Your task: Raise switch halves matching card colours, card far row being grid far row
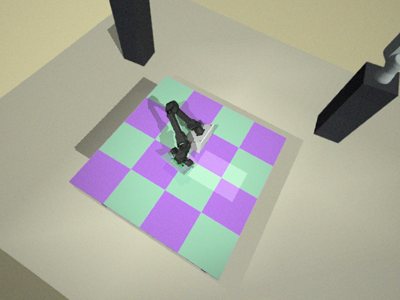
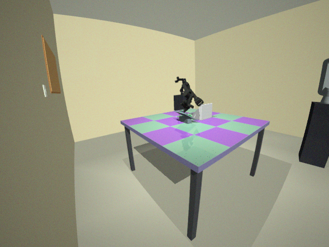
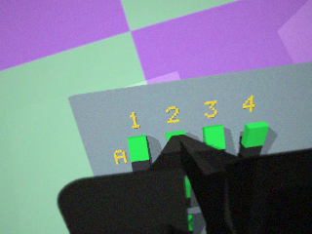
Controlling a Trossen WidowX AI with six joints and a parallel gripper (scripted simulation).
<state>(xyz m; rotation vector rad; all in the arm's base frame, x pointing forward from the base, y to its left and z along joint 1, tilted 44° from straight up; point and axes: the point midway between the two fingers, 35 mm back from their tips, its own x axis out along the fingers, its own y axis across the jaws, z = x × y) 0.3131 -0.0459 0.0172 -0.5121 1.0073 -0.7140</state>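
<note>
Gripper (image 3: 179, 138) sits with fingers pressed fully together, holding nothing, and we use the closed tip as a poker. In the wrist view the tip lies on the green half of switch A2 (image 3: 175, 136), far row of the grey panel (image 3: 97, 122). We judge this as the pressing step on A2; whether contact is made we cannot tell. Next move likely needs a straight downward push until the green end drops, then a lift before shifting to another switch.

Card is not readable in any view, so we cannot check targets. A4 (image 3: 255, 134) looks raised on its green half; A1 (image 3: 137, 148) and A3 (image 3: 214, 136) look flatter. Panel sits on the checkered table (image 1: 170, 219) just in front of the arm base. Row A runs left-right across the wrist view; each rocker's long axis points away from the arm.
</note>
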